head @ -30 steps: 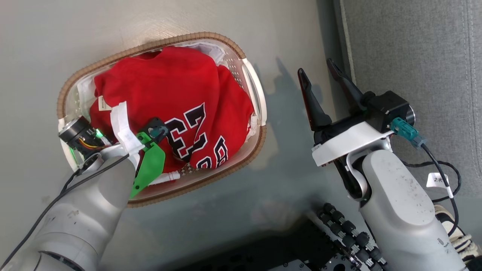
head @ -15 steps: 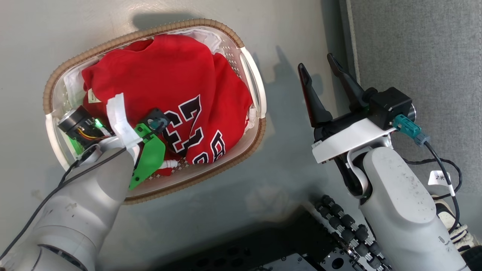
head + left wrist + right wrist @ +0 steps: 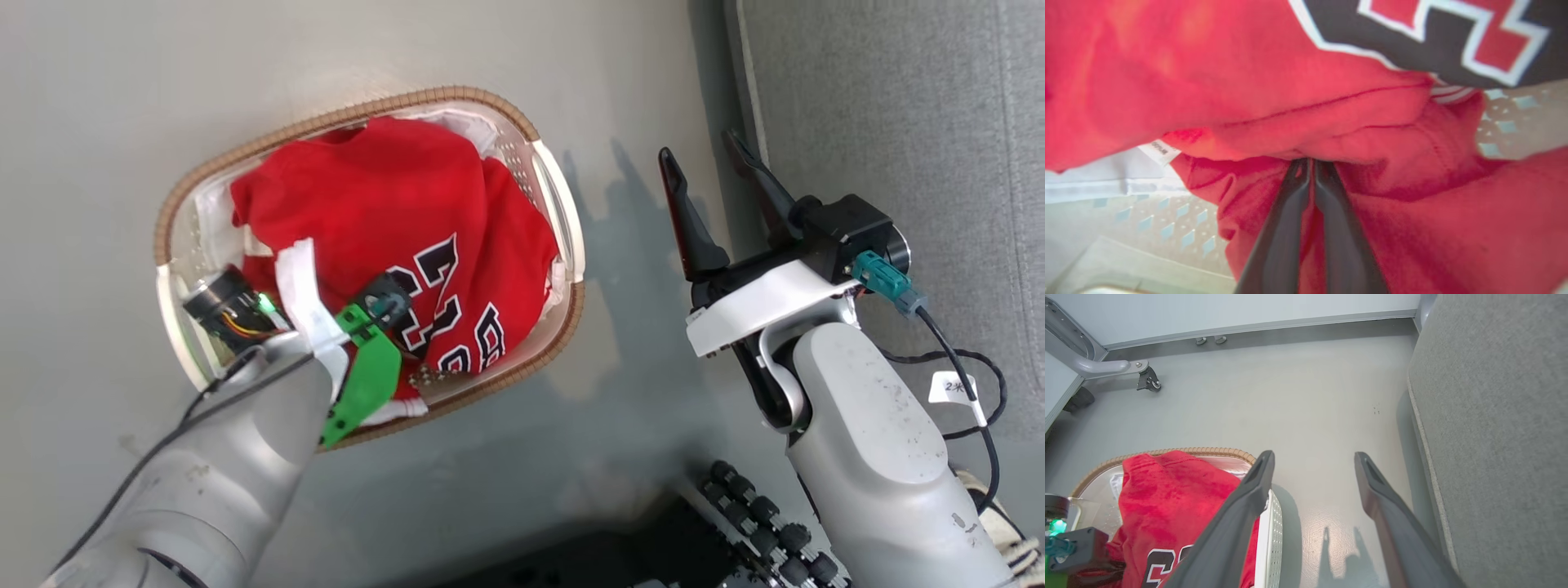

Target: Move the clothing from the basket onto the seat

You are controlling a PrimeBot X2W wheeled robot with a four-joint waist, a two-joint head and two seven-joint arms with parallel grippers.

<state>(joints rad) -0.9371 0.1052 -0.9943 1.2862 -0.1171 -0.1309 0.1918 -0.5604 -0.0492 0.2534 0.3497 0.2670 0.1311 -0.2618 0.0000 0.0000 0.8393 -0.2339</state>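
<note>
Inside the basket point(image 3: 424, 95), left pincer point(image 3: 1308, 165) clenched on a clothing point(image 3: 392, 196) fold; right pincer point(image 3: 698, 149) released, well aside.

Forearm shells point(image 3: 865, 441) are pale grey, scuffed. Left wrist point(image 3: 282, 359) carries green plastic bracket point(image 3: 367, 384), white tape point(image 3: 302, 286). Right gripper point(image 3: 698, 147): long dark fingers point(image 3: 690, 224), white plate point(image 3: 759, 306), teal connector point(image 3: 882, 282), black cable point(image 3: 976, 384).

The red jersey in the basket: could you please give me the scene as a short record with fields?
jersey: red, bunched inside the basket, not yet on the seat
left pincer: shut on a fold of the jersey, inside the basket
right pincer: open, holding nothing, over the floor between basket and seat
seat: light grey, to the robot's right of the basket
</note>
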